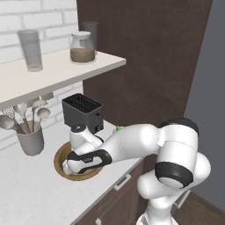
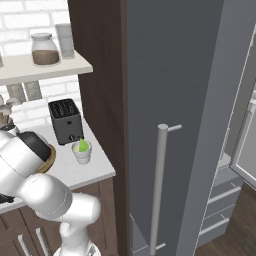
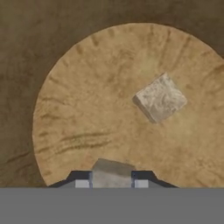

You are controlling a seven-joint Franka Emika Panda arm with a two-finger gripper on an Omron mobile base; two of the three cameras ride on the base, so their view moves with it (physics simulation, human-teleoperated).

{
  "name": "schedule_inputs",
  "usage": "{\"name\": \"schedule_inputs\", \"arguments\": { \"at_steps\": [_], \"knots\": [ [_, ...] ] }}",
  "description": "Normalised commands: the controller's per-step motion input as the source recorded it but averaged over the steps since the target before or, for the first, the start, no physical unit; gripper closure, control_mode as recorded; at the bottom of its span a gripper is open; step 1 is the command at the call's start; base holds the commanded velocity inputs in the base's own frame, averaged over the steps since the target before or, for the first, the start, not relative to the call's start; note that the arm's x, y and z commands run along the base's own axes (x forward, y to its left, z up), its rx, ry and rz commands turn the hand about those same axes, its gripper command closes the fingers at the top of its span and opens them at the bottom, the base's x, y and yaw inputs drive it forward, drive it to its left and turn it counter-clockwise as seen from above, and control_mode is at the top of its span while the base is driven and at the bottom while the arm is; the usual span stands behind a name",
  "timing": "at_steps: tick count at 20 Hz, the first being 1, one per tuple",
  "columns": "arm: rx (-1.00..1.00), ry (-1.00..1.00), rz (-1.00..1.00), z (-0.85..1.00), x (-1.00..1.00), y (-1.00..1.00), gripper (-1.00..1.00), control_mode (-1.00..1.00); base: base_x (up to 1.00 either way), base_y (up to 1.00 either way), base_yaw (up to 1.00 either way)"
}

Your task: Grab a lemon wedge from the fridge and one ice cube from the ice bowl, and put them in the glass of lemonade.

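- Reaching down into the ice bowl (image 1: 60, 157) on the white counter (image 1: 30, 193), gripper (image 3: 112, 180) low over the wooden floor of the bowl.
- Clenched on an ice cube (image 3: 112, 171): pale block pinched between the two dark fingertips (image 3: 81, 179) at the lower edge of the hand view.
- Lying loose on the bowl floor, a second ice cube (image 3: 160, 103), apart from the fingers, up and to the right in the hand view.
- Standing on the counter right of the bowl, in front of the black toaster (image 2: 65, 120): glass of lemonade (image 2: 82, 152), with the lemon wedge (image 2: 83, 145) already in it, green-yellow tip poking above the rim.
- Rising tall and grey on the right, past the brown cabinet panel: fridge (image 2: 175, 115), long bar handle (image 2: 159, 185) upright on the near door.
- Sitting left of the bowl: grey utensil holder (image 1: 30, 139) with spoons.
- Resting on the shelf above: clear tumbler (image 1: 30, 49) and a lidded jar (image 1: 82, 47) of brown grains.
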Motion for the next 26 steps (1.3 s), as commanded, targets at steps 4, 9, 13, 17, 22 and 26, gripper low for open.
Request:
{"name": "schedule_inputs", "arguments": {
  "at_steps": [4, 9, 13, 17, 22, 26],
  "knots": [
    [0.00, 0.00, 0.00, 0.00, 0.00, 0.00, 1.00, -1.00, 0.00, 0.00, 0.00],
    [0.00, -0.01, 0.00, 0.22, -0.10, -0.02, 1.00, -1.00, 0.00, 0.00, 0.00],
    [0.00, -0.04, 0.00, 0.44, -0.20, 0.00, 1.00, -1.00, 0.00, 0.00, 0.00],
    [-0.02, -0.09, 0.00, 0.36, -0.24, -0.21, 1.00, -1.00, 0.00, 0.00, 0.00],
    [0.04, -0.10, 0.00, 0.15, -0.05, -0.34, 1.00, -1.00, 0.00, 0.00, 0.00],
    [0.05, -0.07, 0.00, 0.13, -0.02, -0.23, 1.00, -1.00, 0.00, 0.00, 0.00]
  ]
}}
